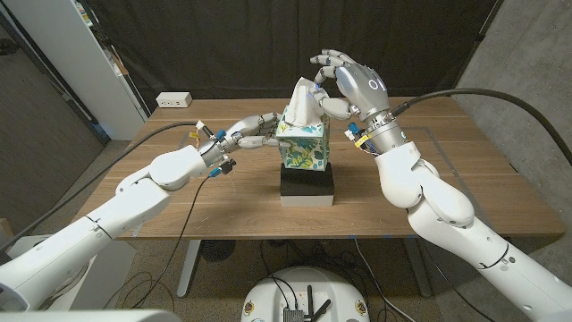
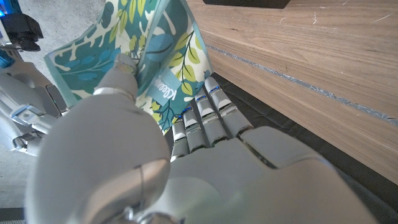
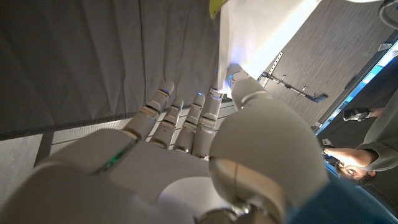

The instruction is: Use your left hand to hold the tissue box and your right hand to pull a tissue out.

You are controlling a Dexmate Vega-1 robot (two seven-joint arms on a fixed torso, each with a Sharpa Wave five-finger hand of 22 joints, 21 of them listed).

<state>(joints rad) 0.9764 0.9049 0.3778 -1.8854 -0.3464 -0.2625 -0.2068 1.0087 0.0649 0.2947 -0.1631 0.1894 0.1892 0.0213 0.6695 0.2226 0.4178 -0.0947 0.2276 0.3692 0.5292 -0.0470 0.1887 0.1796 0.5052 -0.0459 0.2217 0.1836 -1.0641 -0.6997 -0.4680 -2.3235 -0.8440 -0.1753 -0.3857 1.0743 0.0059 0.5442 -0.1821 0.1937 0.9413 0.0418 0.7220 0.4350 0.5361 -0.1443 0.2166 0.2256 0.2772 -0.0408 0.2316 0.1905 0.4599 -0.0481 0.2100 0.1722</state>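
A tissue box (image 1: 306, 145) with a green and blue leaf print stands on a black block (image 1: 308, 185) in the middle of the wooden table (image 1: 223, 192). My left hand (image 1: 254, 132) grips the box from its left side; in the left wrist view its fingers (image 2: 205, 118) press on the printed box (image 2: 165, 50). A white tissue (image 1: 300, 100) sticks up from the box's top. My right hand (image 1: 347, 84) hovers above the box and pinches the tissue's upper end. In the right wrist view, thumb and fingertips (image 3: 237, 84) close on the white tissue (image 3: 264, 31).
A white power strip (image 1: 174, 100) lies at the table's back left corner. A black curtain hangs behind the table and a white cabinet (image 1: 67, 63) stands at the far left. A person (image 3: 364, 158) shows at the right wrist view's edge.
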